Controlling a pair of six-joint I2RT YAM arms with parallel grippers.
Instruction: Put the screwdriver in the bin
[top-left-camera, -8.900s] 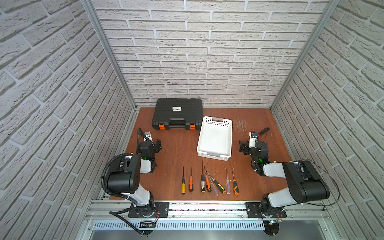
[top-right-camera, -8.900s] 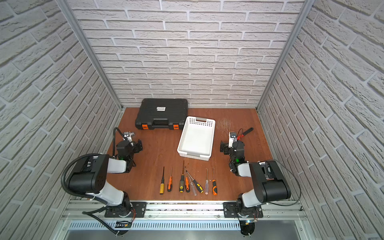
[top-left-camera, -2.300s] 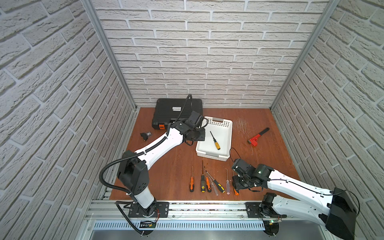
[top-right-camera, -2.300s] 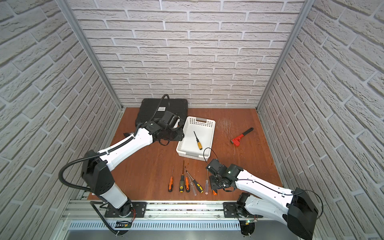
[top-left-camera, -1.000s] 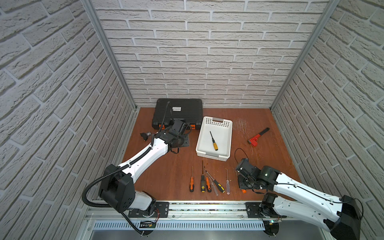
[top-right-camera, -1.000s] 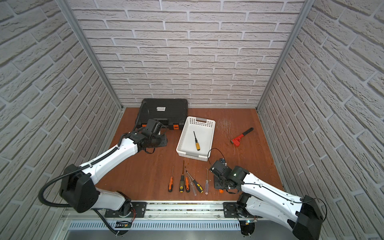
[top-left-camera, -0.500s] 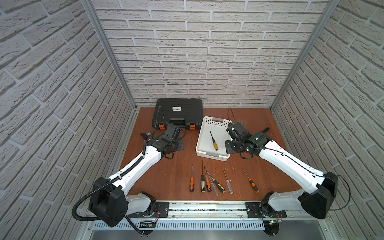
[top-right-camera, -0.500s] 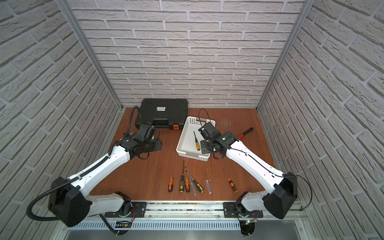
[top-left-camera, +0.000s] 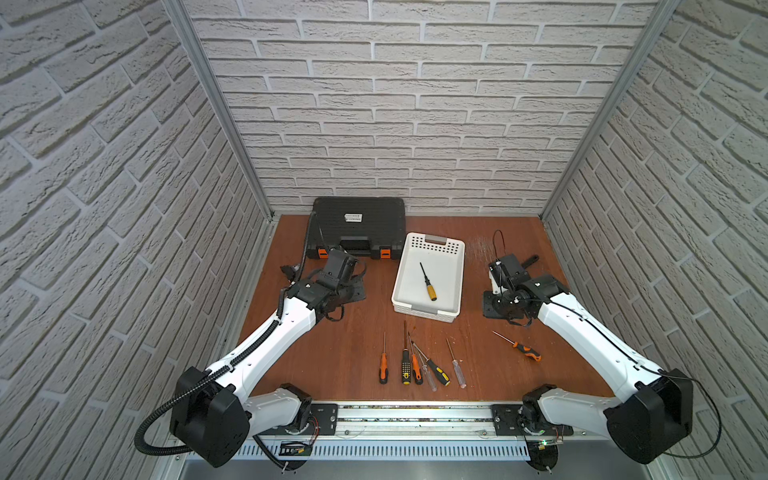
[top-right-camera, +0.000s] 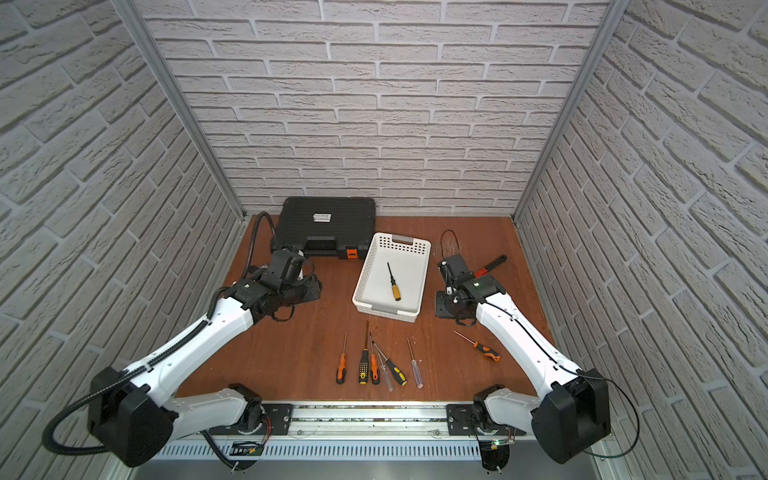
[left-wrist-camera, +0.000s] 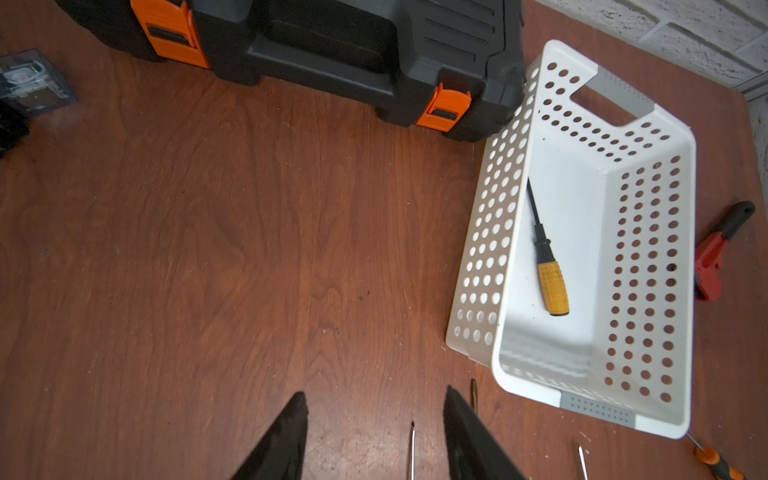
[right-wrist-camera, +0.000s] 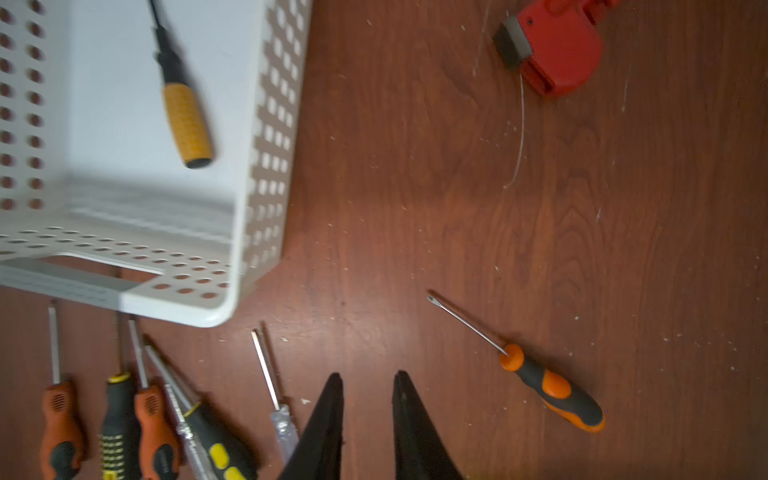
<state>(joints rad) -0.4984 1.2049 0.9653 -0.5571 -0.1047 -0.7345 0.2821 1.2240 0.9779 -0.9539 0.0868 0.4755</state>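
The white bin (top-left-camera: 456, 266) (top-right-camera: 423, 266) stands mid-table, and one yellow-handled screwdriver (top-left-camera: 430, 289) (top-right-camera: 396, 290) lies inside it. An orange-and-black screwdriver (top-left-camera: 524, 349) (right-wrist-camera: 552, 388) lies alone on the table at the front right. My right gripper (top-left-camera: 494, 305) (right-wrist-camera: 368, 382) hangs to the right of the bin, its jaws a little apart and empty. My left gripper (top-left-camera: 353, 291) (left-wrist-camera: 374, 415) hangs open and empty to the left of the bin (left-wrist-camera: 490, 232), above bare table.
Several more screwdrivers (top-left-camera: 405, 365) (top-right-camera: 363, 368) lie in a row at the front, below the bin. A black tool case (top-left-camera: 359, 222) stands at the back left, touching the bin's corner. A red-and-black hand tool (top-right-camera: 490, 266) lies at the back right.
My right arm has swung from the front row up to the bin and then off to its right, jaws parting. The orange-and-black screwdriver stayed on the table. My left arm drew back leftwards.
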